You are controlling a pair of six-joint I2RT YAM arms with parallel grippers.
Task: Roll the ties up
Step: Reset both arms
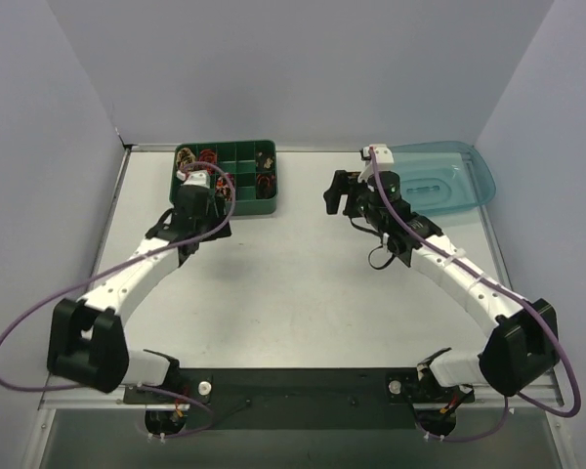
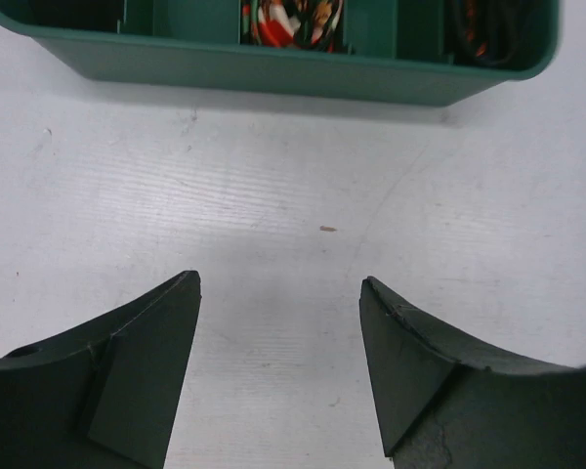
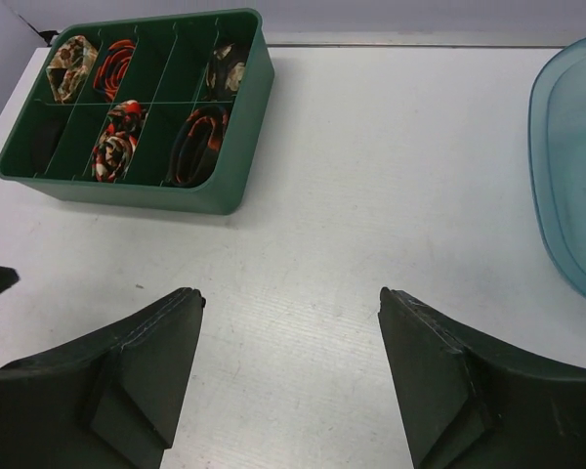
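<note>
Rolled ties (image 3: 112, 147) sat coiled in separate compartments of a green divided tray (image 3: 225, 186) at 11 o'clock on the white table (image 1: 293, 283), left gripper (image 2: 278, 362) near its front wall, fingers wide apart and empty, right gripper (image 3: 288, 371) at 1 o'clock, fingers also spread, gripping nothing, translucent blue tray (image 3: 571, 147) at 2 o'clock

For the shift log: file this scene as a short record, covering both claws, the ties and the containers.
left claw: open, empty, over bare table near the green tray
right claw: open, empty, over bare table
ties: rolled coils in the green tray's compartments
blue tray: at the table's right edge, no tie visible in it
loose ties: none in view
</note>
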